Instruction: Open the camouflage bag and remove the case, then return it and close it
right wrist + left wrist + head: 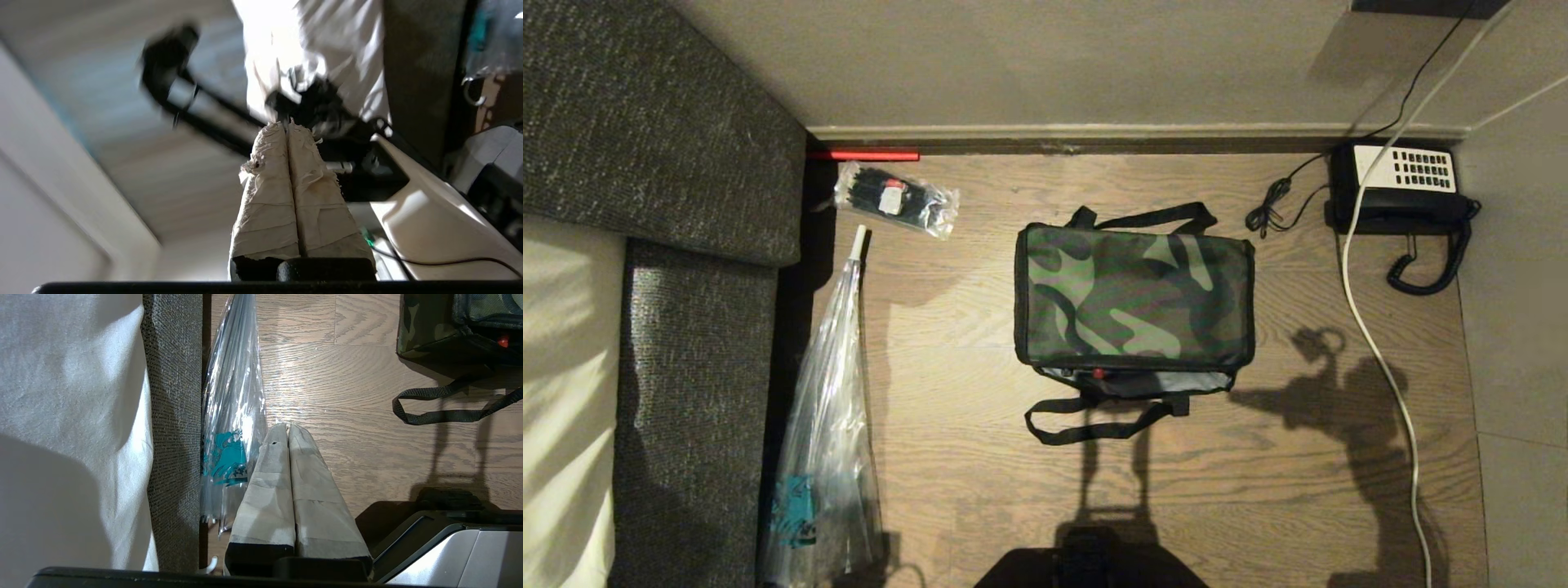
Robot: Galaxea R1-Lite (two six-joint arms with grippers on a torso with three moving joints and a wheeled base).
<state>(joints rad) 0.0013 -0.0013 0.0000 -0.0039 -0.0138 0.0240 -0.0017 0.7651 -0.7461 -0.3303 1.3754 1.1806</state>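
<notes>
Left wrist view, left gripper (pixel 288 426) fingers pressed together over floor, right gripper (pixel 286 124) fingers together, tilted upward, empty.

Dim warm light; robot shadows stretch across the floor (pixel 980 457). Glare whitens the umbrella (pixel 235 396); right wrist view smears.

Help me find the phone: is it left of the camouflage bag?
No, the telephone sits right of the camouflage bag, near the wall.
</notes>
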